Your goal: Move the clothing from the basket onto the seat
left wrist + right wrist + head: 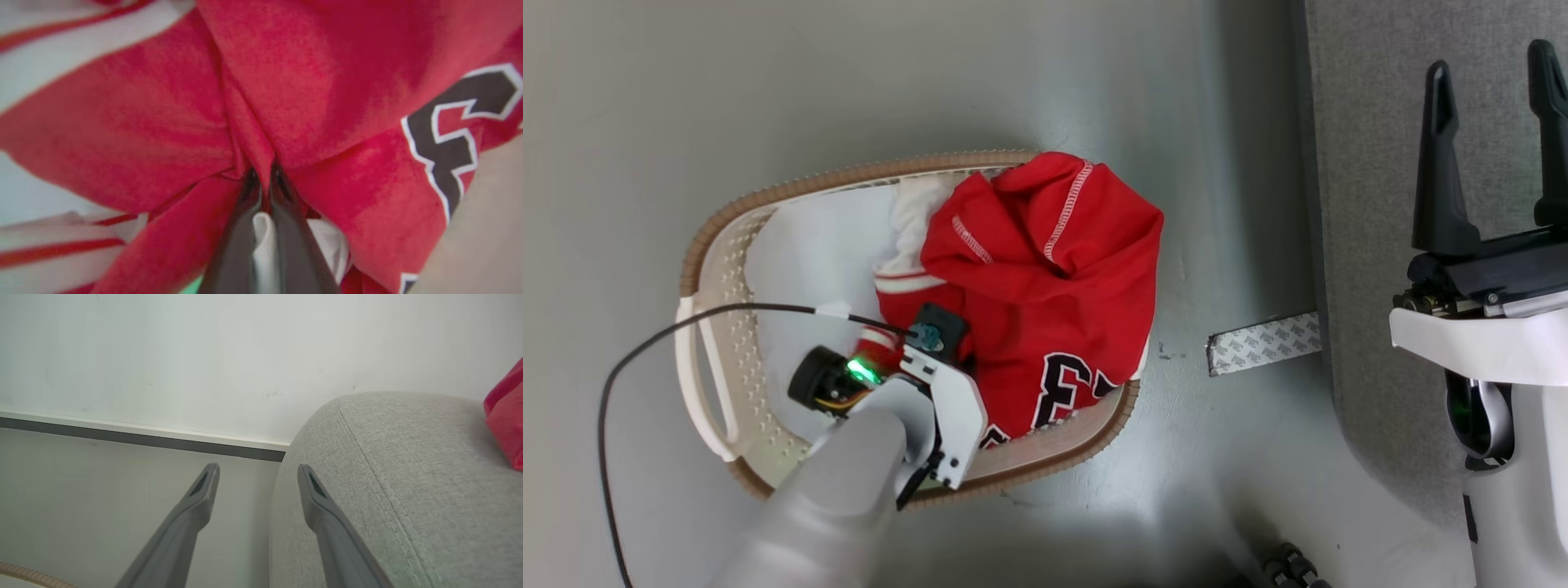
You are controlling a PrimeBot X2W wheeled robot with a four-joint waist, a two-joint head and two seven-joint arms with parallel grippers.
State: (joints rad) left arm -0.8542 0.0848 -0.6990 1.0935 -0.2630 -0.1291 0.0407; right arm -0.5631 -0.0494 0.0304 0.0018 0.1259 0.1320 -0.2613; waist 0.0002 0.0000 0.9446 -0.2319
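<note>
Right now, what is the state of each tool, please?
Left tool: closed on a fold of the clothing.
Right tool: open, holding nothing.

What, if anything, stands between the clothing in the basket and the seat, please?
Nothing visible does. The clothing only has to clear the rim of the basket; beyond it lies bare floor with a flat tape strip, then the seat.

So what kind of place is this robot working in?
Probably a home-like room staged for testing: a laundry basket of red clothing on a bare floor, a grey upholstered seat near a plain white wall, and a tape strip stuck to the floor as if marking a spot.
</note>
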